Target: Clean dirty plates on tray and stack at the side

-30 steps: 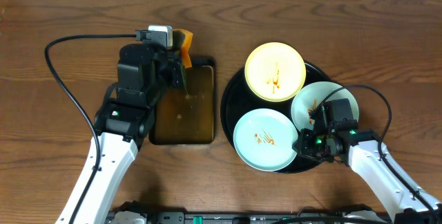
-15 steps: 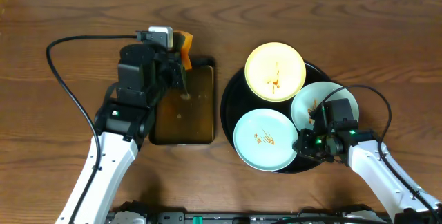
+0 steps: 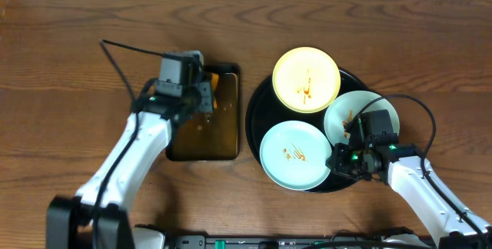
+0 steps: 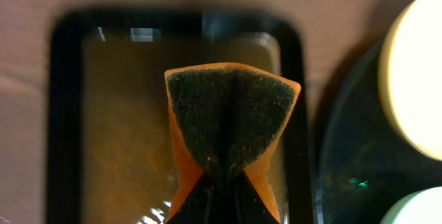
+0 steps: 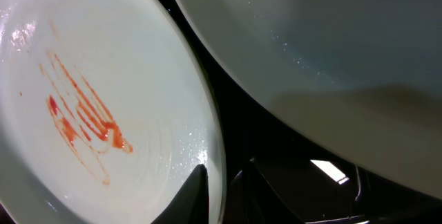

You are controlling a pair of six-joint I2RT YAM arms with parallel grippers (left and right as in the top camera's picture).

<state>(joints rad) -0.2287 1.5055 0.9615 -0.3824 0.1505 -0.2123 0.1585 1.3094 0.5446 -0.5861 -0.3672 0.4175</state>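
Note:
Three dirty plates lie on the round black tray (image 3: 257, 118): a pale yellow plate (image 3: 306, 78) at the back, a mint-white plate (image 3: 361, 114) on the right, and a front mint-white plate (image 3: 296, 155) with red smears (image 5: 83, 113). My right gripper (image 3: 339, 161) (image 5: 224, 172) is part open around the front plate's right rim, one finger on top and one beneath. The right-hand mint-white plate (image 5: 331, 30) lies beside it. My left gripper (image 3: 204, 95) (image 4: 221, 182) is shut on an orange sponge (image 4: 231, 113), dark scouring face up, above the pan.
A rectangular dark pan (image 3: 175, 145) (image 4: 65, 113) holding brownish liquid lies left of the tray. The left arm's black cable (image 3: 123, 49) arcs over the wood table at the back left. The yellow plate's edge (image 4: 414, 79) shows right of the pan.
The left arm has swung and turned its wrist, carrying the sponge from the pan's far edge to over the pan. The right arm has stayed in place on the plate rim.

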